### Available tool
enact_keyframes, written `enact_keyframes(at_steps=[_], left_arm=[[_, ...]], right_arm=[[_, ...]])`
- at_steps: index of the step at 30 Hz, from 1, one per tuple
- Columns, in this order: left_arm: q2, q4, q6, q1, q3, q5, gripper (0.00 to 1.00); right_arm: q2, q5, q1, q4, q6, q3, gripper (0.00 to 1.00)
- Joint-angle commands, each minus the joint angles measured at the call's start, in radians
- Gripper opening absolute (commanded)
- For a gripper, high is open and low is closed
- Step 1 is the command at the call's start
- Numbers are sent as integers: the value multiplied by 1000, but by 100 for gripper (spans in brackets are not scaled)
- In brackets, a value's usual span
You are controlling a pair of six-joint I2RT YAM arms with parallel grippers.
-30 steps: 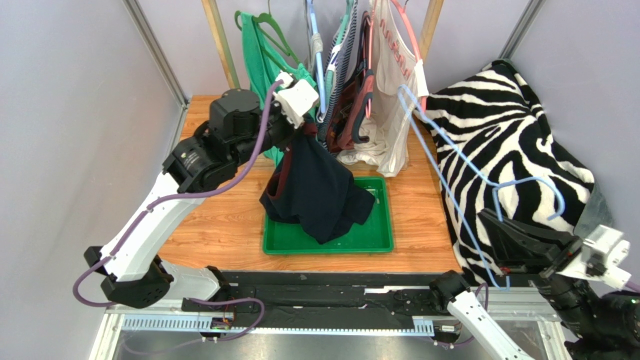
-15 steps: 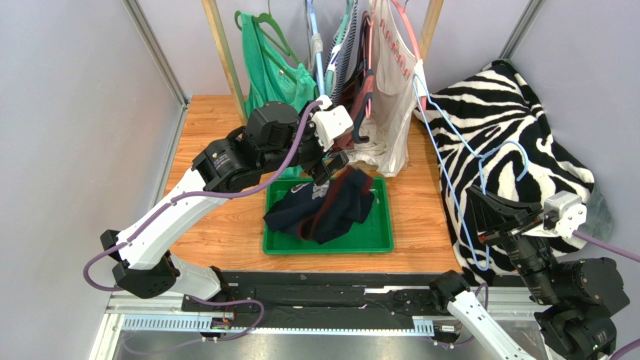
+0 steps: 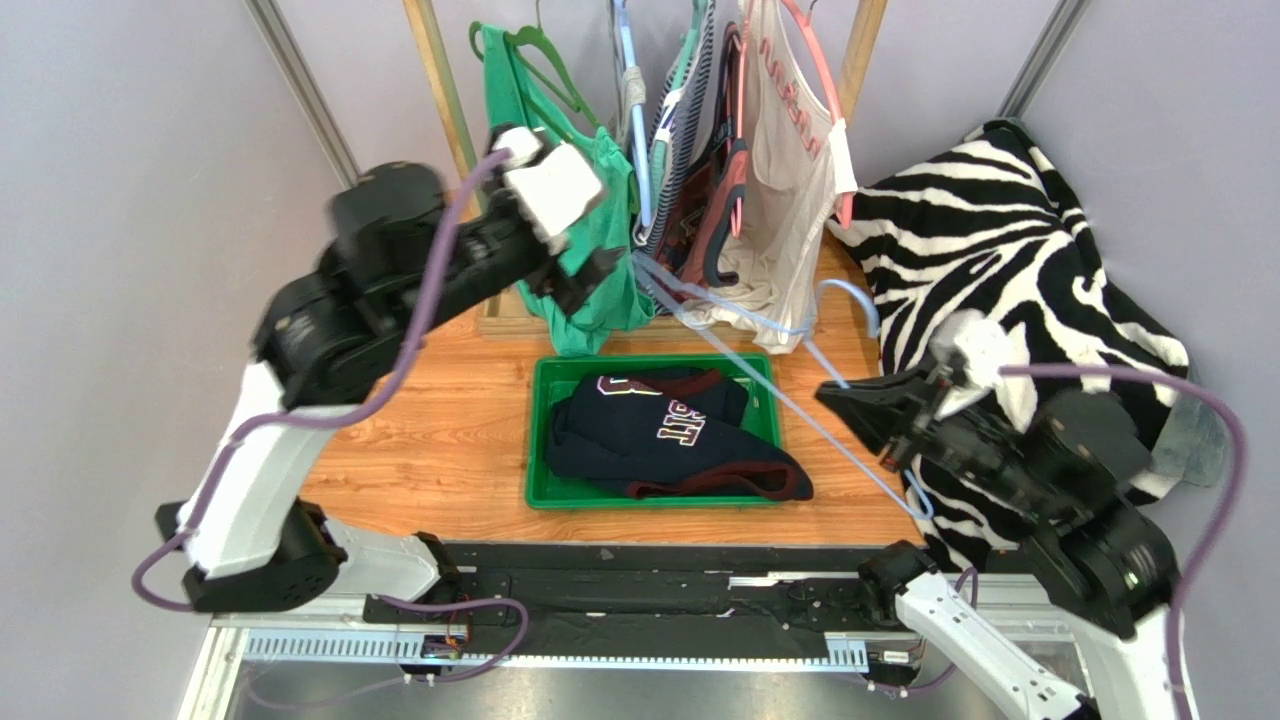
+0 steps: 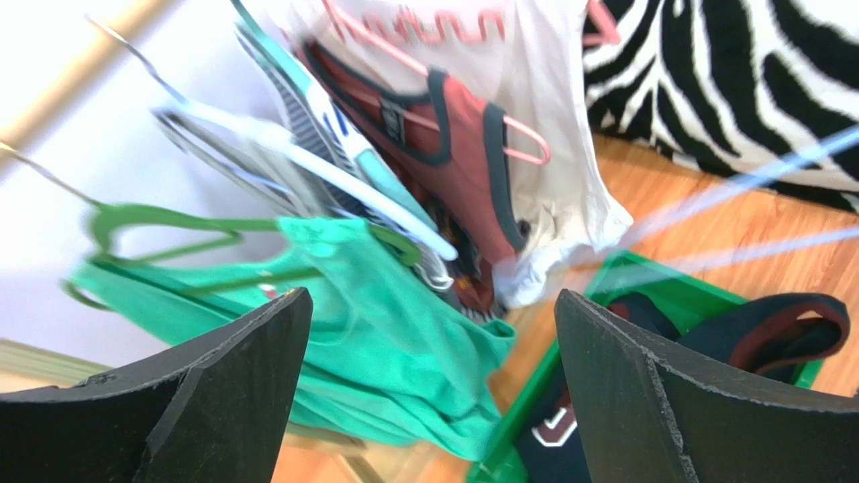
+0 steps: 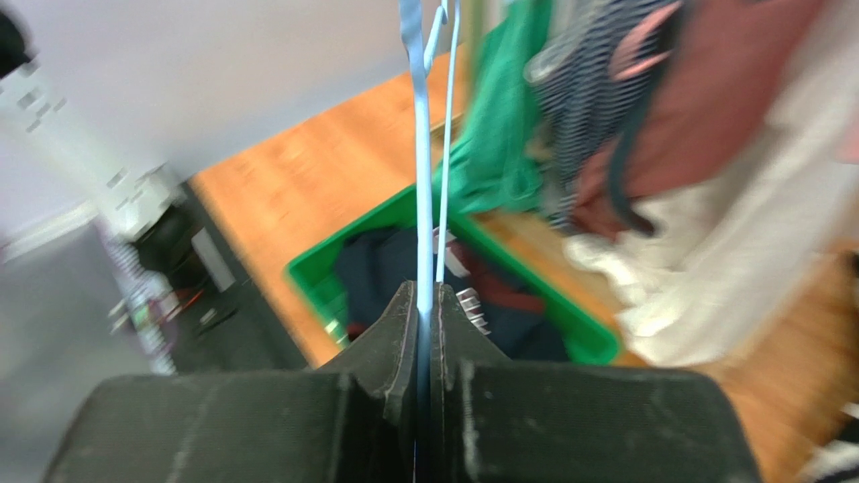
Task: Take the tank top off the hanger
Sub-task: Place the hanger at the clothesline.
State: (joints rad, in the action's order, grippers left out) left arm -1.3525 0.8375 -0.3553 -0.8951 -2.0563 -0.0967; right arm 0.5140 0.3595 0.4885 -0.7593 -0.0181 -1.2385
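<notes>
Navy with maroon binding, the tank top [image 3: 661, 435] lies crumpled in the green tray [image 3: 571, 492] at the middle of the wooden table [image 3: 436, 435], off its hanger. White block letters run across its chest, too folded to read. Red lettering also crosses the upper part of the white top [image 3: 781, 150] on the rail at 12 o'clock, blurred past reading.

Five garments hang on that rail: a green top [image 4: 403, 332], a grey one, a striped one [image 3: 688, 105], a maroon one [image 4: 464, 151] and the white one. At 3 o'clock from the tray a single zebra-striped cloth [image 3: 1022, 255] is heaped over something against the wall.

The left gripper [image 4: 432, 302] hangs at 11 o'clock from the tray, in front of the green top, its fingers spread wide with nothing between them. The right gripper [image 5: 423, 297], at 3 o'clock from the tray, is clenched on the thin wire of one light-blue hanger [image 5: 417, 151], which is bare and slants across the tray's far right corner toward the rail.
</notes>
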Motion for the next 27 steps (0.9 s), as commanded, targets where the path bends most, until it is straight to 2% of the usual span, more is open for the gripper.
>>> enact_keyframes(at_steps=[1, 4, 10, 16, 19, 22, 25, 26, 27], left_arm=[[145, 182, -125, 4, -50, 244, 99], [200, 325, -177, 4, -16, 382, 99], [248, 406, -188, 38, 117, 511, 99], [222, 486, -206, 38, 222, 650, 98], [193, 509, -209, 39, 214, 660, 95], [181, 544, -208, 39, 197, 704, 92], [173, 592, -209, 39, 196, 744, 83], [171, 600, -215, 39, 199, 752, 75], [171, 607, -215, 39, 202, 762, 72]], right_arm=[[141, 370, 4, -31, 15, -13, 0], [193, 453, 4, -15, 61, -10, 0], [245, 533, 18, 32, 131, 0, 0], [334, 515, 99, 49, 185, -29, 0], [380, 454, 192, 25, 228, -56, 0], [405, 424, 219, 17, 242, -78, 0], [402, 415, 219, 28, 248, -90, 0], [399, 412, 220, 29, 250, -93, 0], [399, 407, 220, 29, 254, -98, 0]])
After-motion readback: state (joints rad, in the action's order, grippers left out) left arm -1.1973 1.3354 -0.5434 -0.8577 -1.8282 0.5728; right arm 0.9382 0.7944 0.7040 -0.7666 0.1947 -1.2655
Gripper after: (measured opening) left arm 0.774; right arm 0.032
